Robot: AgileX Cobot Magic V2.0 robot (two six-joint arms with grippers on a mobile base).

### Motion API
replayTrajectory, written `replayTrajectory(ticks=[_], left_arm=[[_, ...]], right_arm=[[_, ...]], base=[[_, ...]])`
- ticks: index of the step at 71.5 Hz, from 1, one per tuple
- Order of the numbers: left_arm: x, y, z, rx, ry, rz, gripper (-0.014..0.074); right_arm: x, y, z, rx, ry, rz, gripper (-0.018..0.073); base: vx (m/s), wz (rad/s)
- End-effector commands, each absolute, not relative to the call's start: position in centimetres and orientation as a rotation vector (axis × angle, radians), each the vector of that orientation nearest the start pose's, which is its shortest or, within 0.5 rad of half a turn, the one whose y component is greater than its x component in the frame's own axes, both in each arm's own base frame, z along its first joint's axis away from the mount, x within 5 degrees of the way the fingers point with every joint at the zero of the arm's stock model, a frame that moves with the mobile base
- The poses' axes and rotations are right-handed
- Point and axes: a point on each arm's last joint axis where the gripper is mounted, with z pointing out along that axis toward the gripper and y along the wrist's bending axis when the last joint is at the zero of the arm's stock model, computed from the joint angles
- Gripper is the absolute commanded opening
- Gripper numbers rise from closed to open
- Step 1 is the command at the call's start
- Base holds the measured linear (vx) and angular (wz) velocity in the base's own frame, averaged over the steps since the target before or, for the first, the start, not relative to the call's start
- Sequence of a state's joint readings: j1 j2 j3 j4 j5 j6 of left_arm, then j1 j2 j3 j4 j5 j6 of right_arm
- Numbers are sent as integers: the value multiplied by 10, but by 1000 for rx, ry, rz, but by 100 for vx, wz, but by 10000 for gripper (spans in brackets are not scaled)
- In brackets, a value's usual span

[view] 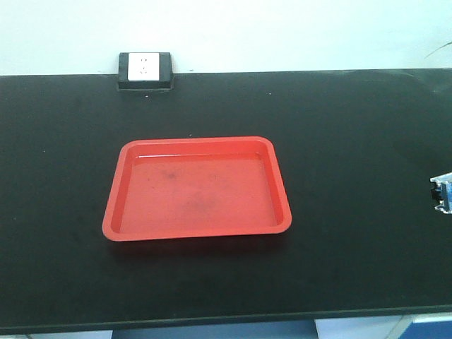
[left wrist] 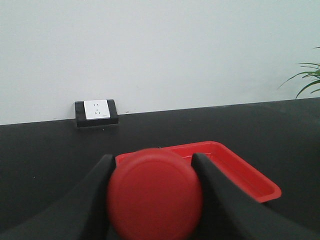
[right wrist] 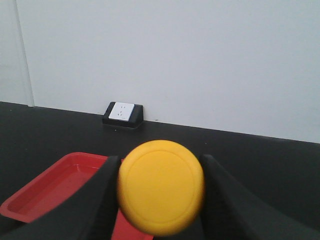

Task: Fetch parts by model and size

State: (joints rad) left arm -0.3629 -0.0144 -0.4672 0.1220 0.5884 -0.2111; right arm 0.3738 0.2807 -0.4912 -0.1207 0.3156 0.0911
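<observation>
Red-capped push button [left wrist: 155, 195] sits clamped between the dark fingers of the left gripper [left wrist: 152, 161]. The yellow-capped push button [right wrist: 161, 187] is pinched the same way in the right gripper [right wrist: 160, 159]. Beyond both, a red tray [view: 113, 212] lies on the black table [view: 353, 141], with a wall socket [view: 145, 69] at the far edge.

Black matte bench top [view: 353, 141], wall along its rear edge. Red rectangular tray [view: 196, 234] lies flat near centre. White socket box [view: 145, 70] in a black frame sits at the rear edge, well apart from the tray.
</observation>
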Motion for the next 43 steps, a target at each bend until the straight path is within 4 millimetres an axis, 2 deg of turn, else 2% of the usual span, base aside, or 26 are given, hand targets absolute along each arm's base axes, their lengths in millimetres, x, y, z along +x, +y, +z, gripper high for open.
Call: replayTrajectory(ticks=[1,35,43], left_arm=[[9,2,323,146,1511,-341,-7],[9,2,323,146,1511,-341,-7],[12,1,323,148,1527,-338,-7]], right_arm=[[59,20,348,-279,1458,243,-2],[59,20,348,-279,1458,243,-2],[65,22,346,-285,1492,239,-2]], base=[[9,4],[10,7],[2,3]])
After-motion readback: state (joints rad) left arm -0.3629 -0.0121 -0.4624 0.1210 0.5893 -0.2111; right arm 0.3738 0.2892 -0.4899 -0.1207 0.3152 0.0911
